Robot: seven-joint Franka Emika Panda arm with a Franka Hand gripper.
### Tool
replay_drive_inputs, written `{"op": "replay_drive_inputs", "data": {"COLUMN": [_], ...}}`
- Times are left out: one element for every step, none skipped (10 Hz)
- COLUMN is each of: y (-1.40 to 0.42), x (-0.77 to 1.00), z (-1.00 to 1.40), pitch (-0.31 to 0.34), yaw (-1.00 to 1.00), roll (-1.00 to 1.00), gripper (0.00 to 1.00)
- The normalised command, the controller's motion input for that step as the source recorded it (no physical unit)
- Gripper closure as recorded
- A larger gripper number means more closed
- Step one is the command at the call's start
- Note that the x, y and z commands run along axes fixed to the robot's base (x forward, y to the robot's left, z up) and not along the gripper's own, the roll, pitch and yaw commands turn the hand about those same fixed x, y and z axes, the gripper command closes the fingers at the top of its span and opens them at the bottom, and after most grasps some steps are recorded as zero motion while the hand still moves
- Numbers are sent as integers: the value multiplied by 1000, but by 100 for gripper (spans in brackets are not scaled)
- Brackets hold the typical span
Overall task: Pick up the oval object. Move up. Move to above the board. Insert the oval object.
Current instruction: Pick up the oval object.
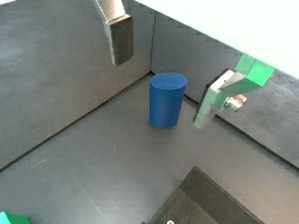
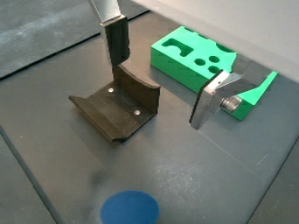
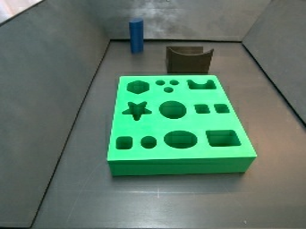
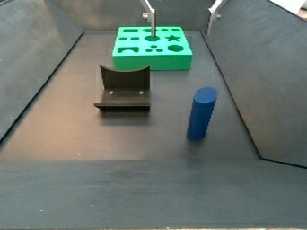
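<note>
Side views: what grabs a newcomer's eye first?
The bright green board, full of shaped cutouts, lies flat mid-floor. The blue oval object stands upright and alone, apart from the dark brown notched block. The tool hangs open above the oval object, touching nothing.

A dark brown notched block (image 4: 122, 88) stands on the dark grey bench (image 4: 108, 135). Its curved notch faces upward (image 2: 121, 105). In a side view it sits near the back of the bench (image 3: 188, 59). Grey walls (image 3: 72, 54) enclose the bench.
</note>
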Motion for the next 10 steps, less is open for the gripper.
{"op": "replay_drive_inputs", "data": {"y": [-9, 117, 306, 423, 417, 389, 386, 443, 454, 451], "x": [0, -326, -143, -169, -274, 0, -14, -117, 0, -34], "z": [-46, -271, -323, -366, -414, -423, -463, -506, -377, -320], "pitch": [0, -49, -109, -137, -149, -101, -97, -83, -71, -84], "yaw": [0, 9, 423, 494, 531, 520, 489, 574, 669, 669], "roll": [3, -44, -111, -100, -53, -60, -37, 0, -54, -104], "gripper": [0, 0, 0, 0, 0, 0, 0, 0, 0, 0]}}
